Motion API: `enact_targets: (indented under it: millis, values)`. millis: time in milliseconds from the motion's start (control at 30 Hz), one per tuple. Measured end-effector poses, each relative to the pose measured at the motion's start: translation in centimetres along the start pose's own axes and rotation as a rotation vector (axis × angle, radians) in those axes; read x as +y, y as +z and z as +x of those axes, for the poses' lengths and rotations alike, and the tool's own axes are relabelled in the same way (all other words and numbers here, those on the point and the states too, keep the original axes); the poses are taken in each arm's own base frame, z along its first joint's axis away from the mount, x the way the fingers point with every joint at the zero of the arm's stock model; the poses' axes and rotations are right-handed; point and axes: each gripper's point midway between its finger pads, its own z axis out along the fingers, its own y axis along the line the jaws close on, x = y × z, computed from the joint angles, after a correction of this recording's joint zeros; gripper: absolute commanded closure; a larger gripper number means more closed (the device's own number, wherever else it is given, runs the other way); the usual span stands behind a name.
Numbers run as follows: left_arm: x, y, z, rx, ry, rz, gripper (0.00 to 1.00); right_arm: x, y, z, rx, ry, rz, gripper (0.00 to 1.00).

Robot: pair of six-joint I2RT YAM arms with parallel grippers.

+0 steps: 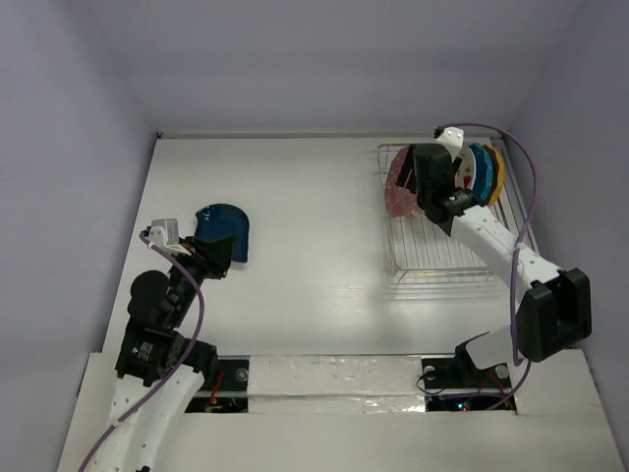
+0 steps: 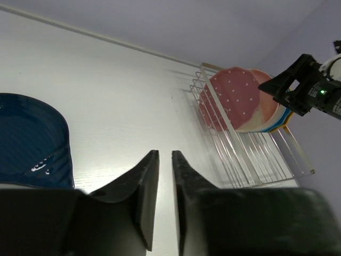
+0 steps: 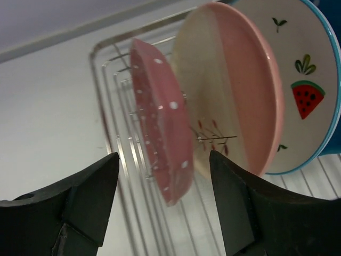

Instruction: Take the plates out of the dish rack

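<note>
The dish rack (image 1: 442, 261) stands at the right of the table, with plates upright at its far end. The pink dotted plate (image 3: 160, 128) is the outermost. Behind it stand the cream-and-pink plate (image 3: 234, 90), the white fruit plate (image 3: 303, 64) and a teal rim (image 3: 333, 80). My right gripper (image 3: 164, 156) is open and its fingers straddle the pink dotted plate's lower edge without touching it. The dark blue plate (image 1: 224, 231) lies flat on the table at the left. My left gripper (image 2: 165, 153) hovers at its front edge, jaws nearly together with nothing between them.
The white table (image 1: 314, 216) is walled at the back and on both sides. In the left wrist view the rack (image 2: 250, 154) and the pink dotted plate (image 2: 237, 98) show far across the table. A yellow plate (image 1: 494, 169) stands last in the row.
</note>
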Motion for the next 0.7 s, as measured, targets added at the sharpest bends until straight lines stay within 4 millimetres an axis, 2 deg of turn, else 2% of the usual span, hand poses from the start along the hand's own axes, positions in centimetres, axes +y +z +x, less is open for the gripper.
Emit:
enact_targets:
  millis: [33, 133, 167, 267, 333, 467, 533, 700]
  values:
    - [0.0, 0.0, 0.0, 0.0, 0.0, 0.001, 0.76, -0.7, 0.7, 0.5, 0.017, -0.008, 0.018, 0.27]
    - [0.0, 0.0, 0.0, -0.001, 0.001, 0.001, 0.68, -2.2, 2.8, 2.0, 0.065, -0.029, 0.059, 0.37]
    - [0.0, 0.0, 0.0, -0.001, 0.002, 0.001, 0.67, -2.6, 3.6, 2.6, 0.084, -0.039, 0.078, 0.44]
    - [0.0, 0.0, 0.0, -0.001, 0.002, 0.002, 0.65, -2.5, 6.0, 4.5, 0.139, -0.072, 0.094, 0.53]
    - [0.0, 0.0, 0.0, -0.001, 0.002, 0.002, 0.65, -2.3, 6.6, 5.6, 0.166, -0.091, 0.092, 0.56]
    - [0.0, 0.0, 0.0, -0.002, 0.002, 0.002, 0.64, -1.9, 6.4, 5.5, 0.172, -0.126, 0.058, 0.91]
    - [0.1, -0.1, -0.1, -0.006, 0.002, -0.001, 0.64, -1.6, 6.1, 5.4, 0.17, -0.136, 0.05, 0.95]
    - [0.1, -0.1, -0.2, -0.01, 0.002, -0.002, 0.63, -1.9, 5.0, 4.4, 0.161, -0.154, 0.044, 0.96]
